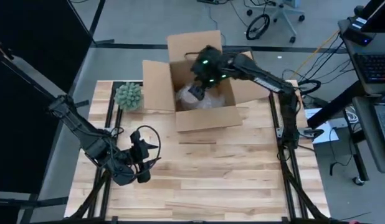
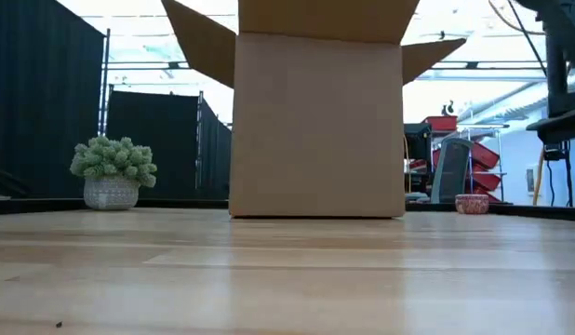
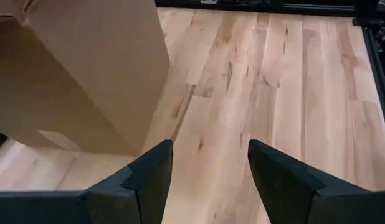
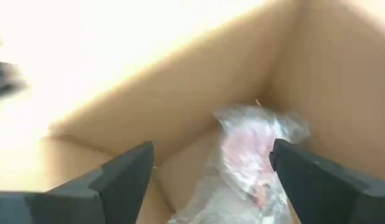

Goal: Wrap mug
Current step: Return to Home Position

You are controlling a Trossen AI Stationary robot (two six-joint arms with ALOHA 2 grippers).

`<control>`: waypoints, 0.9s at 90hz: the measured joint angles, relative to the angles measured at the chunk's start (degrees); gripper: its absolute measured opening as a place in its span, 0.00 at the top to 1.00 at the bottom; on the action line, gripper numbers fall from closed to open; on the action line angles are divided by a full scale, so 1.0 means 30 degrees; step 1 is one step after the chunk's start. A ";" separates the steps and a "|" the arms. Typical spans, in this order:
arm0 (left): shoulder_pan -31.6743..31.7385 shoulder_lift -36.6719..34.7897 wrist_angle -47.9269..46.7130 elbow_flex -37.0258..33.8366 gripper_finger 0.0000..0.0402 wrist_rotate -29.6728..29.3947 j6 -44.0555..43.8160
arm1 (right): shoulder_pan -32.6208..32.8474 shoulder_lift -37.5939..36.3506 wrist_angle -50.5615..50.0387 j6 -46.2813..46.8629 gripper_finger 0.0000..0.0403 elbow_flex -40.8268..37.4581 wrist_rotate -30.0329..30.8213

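Fingers (image 4: pixel 127 171) wide apart and holding nothing, your right end effector (image 1: pixel 197 92) hung inside the open cardboard box (image 1: pixel 208 119), which stood toward the back middle of the desk (image 1: pixel 230 180). In the right wrist view, past those two fingers, you could see the pink mug (image 4: pixel 248 155), bundled in clear bubble wrap (image 1: pixel 211 102), lying on the box floor near a corner. Whether the fingertips touched the bundle could not be told. From above, crumpled wrap covered much of the box bottom under that arm.

Your left end effector (image 1: pixel 142 160) sat over the near left part of the desk, well apart from the box. Its fingers (image 3: pixel 152 171) also stood apart and empty above bare wood, with a side of the box showing ahead of them. A small potted plant (image 1: pixel 128 96) stood just beside the box's left flap. From the low view you saw the plain front wall of the box, its raised flaps, and the plant off to one side.
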 joint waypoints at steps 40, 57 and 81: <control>0.0103 -0.0007 0.0031 0.0007 0.69 -0.0055 0.0633 | 0.6496 -0.4683 -0.2920 -0.1000 0.71 0.0000 -0.0548; 0.0030 -0.0007 -0.0174 0.0007 0.93 -0.0026 0.0517 | 1.1513 -0.4531 -0.4640 0.0698 0.92 -0.0226 0.2154; 0.0119 -0.0022 -0.0475 -0.0819 1.00 0.0411 0.0501 | 1.6912 -0.6249 -0.1300 0.4995 0.99 -0.7861 0.6419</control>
